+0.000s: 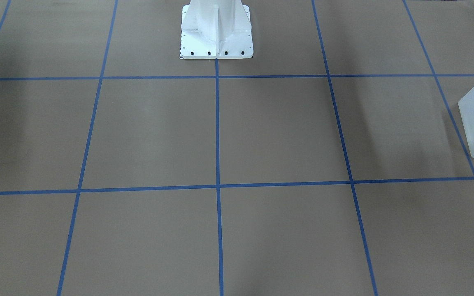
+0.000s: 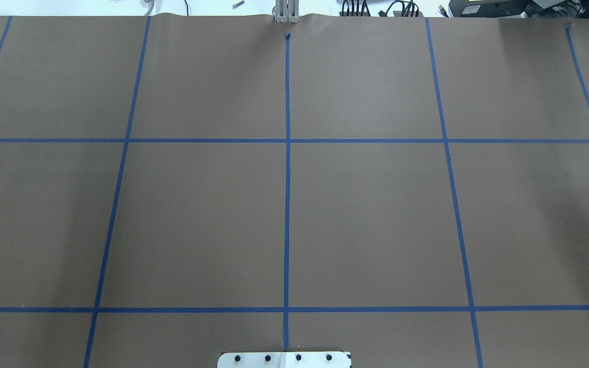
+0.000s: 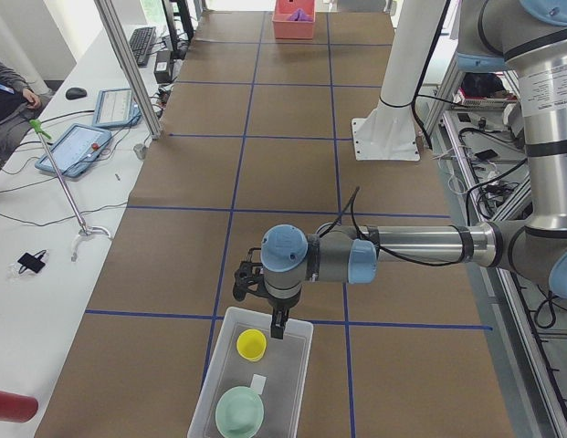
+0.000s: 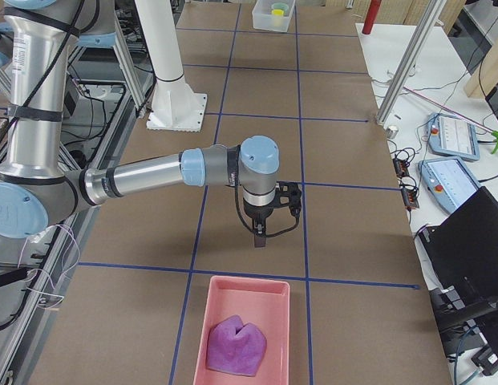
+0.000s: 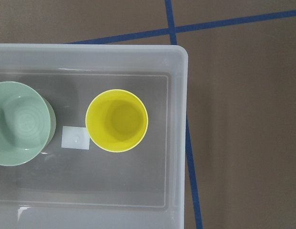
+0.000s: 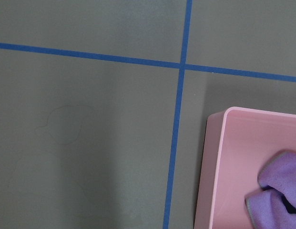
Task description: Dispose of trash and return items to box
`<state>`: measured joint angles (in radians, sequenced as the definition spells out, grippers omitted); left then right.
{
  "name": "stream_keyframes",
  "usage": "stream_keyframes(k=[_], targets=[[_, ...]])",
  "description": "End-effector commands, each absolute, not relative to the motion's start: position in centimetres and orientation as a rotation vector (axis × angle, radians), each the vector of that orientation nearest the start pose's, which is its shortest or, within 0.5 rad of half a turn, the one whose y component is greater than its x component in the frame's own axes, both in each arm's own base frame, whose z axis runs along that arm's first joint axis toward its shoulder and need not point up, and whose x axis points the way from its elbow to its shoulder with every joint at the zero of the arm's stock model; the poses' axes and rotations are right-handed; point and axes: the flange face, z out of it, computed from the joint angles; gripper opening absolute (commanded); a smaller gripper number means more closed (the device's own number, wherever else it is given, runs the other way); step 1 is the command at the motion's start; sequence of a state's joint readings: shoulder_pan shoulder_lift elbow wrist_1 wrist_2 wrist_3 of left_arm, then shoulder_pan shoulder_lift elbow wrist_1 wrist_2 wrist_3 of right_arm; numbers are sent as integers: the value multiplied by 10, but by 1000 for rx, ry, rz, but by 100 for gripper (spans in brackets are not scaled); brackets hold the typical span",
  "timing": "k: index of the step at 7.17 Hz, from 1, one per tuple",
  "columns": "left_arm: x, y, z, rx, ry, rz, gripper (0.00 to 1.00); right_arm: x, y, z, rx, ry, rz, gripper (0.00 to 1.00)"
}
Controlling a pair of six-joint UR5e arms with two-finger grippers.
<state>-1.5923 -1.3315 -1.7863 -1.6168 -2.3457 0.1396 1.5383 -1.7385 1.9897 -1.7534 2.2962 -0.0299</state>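
— Black left gripper point(image 3: 278, 327), hanging point-down over the box point(image 5: 178, 86). Open or closed?

— Can't tell from where I stand. The fingers are too small to read, but they hold nothing.

— And the items?

— Both inside the box, upright. The yellow cup point(image 5: 117, 120) stands at the gripper's end. The mint bowl point(image 5: 19, 123) is beside it, not touching, with a small white label point(image 5: 75, 138) on the floor between them.

— The right gripper point(image 4: 261, 234)?

— Pointing down above the brown table point(image 4: 353, 241), near the pink tray point(image 4: 249, 280) but not over it. Its opening I can't make out. A purple wad point(image 4: 235, 345) lies in the tray.

— Where's the box?

— At the table's end on the robot's left; the tray is at the opposite end.
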Motion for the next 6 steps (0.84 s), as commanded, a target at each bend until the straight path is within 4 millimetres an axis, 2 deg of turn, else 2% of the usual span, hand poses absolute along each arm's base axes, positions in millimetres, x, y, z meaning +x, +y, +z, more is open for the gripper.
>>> stream_keyframes(k=[1, 6], targets=[[-72, -391, 655, 81, 771, 120, 98, 53, -415, 550, 66, -729, -87, 100], [-72, -392, 654, 86, 771, 122, 98, 52, -421, 540, 87, -730, -98, 100]])
